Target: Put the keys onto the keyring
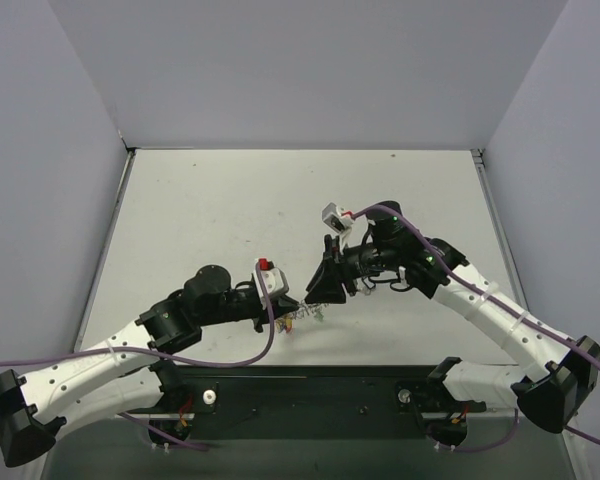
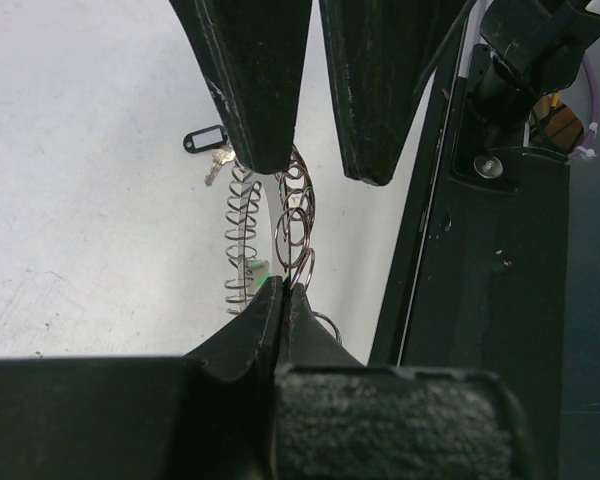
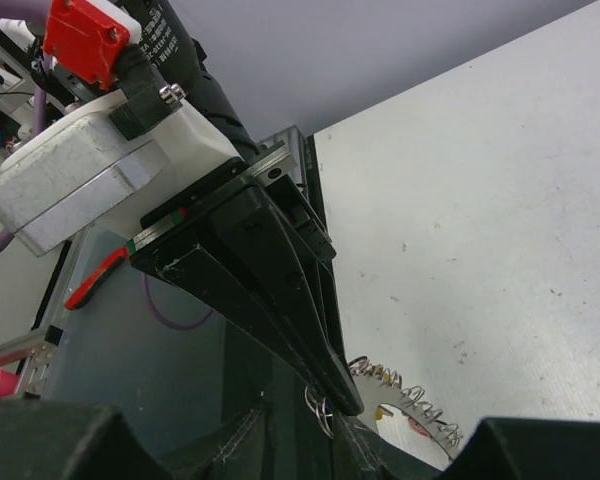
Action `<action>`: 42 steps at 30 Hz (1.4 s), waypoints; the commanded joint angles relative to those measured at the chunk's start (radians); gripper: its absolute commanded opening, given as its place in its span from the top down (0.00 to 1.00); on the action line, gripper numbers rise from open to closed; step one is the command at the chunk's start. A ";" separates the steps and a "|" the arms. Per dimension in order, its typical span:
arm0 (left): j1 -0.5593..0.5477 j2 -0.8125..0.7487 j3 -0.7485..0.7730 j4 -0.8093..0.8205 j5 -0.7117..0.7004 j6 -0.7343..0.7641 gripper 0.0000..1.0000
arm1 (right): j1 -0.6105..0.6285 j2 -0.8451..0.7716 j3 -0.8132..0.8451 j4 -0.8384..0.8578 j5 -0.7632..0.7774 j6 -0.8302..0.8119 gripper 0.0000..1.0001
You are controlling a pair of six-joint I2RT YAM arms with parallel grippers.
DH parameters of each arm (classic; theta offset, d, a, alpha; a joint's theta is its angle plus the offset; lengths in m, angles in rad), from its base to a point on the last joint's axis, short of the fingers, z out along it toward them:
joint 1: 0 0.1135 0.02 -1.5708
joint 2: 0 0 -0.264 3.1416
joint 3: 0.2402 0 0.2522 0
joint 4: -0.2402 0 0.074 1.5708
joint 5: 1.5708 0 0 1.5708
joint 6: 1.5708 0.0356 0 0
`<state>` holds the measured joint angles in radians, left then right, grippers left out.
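Observation:
The keyring (image 2: 296, 215) is a silvery hoop with small rings along its rim, held on edge above the table. My left gripper (image 2: 283, 290) is shut on its near rim. A green key head (image 2: 258, 268) hangs by that grip. A key with a black tag (image 2: 204, 140) lies on the table beyond. My right gripper (image 2: 315, 170) faces the left one with its fingers (image 2: 255, 80) apart, one tip touching the ring's far rim. In the right wrist view the keyring (image 3: 412, 398) shows yellow and red key heads (image 3: 420, 427) below the left gripper's tip (image 3: 342, 398), between my right gripper's (image 3: 370, 445) spread fingers.
From above, both grippers meet near the table's front edge, left gripper (image 1: 298, 303) and right gripper (image 1: 323, 290) almost tip to tip over the keyring (image 1: 302, 318). The black base plate (image 1: 310, 395) runs just in front of them. Grey walls (image 1: 60, 150) enclose the table.

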<state>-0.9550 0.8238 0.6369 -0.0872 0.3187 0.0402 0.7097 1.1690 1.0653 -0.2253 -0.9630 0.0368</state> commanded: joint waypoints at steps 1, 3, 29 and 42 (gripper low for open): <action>-0.005 -0.043 0.030 0.113 0.013 0.027 1.00 | 0.013 -0.003 0.050 -0.012 -0.048 -0.050 0.67; -0.004 -0.043 0.030 0.109 0.008 0.027 1.00 | 0.016 -0.002 0.053 -0.019 -0.045 -0.055 0.69; -0.002 0.109 0.205 -0.121 0.062 -0.031 1.00 | 0.215 0.029 0.110 -0.172 0.469 -0.160 0.80; -0.004 0.109 0.210 -0.112 0.049 -0.036 1.00 | 0.226 0.027 0.094 -0.172 0.388 -0.160 0.72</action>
<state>-0.9550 0.9428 0.7845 -0.2596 0.3557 0.0105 0.9257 1.1938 1.1530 -0.3897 -0.5209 -0.1097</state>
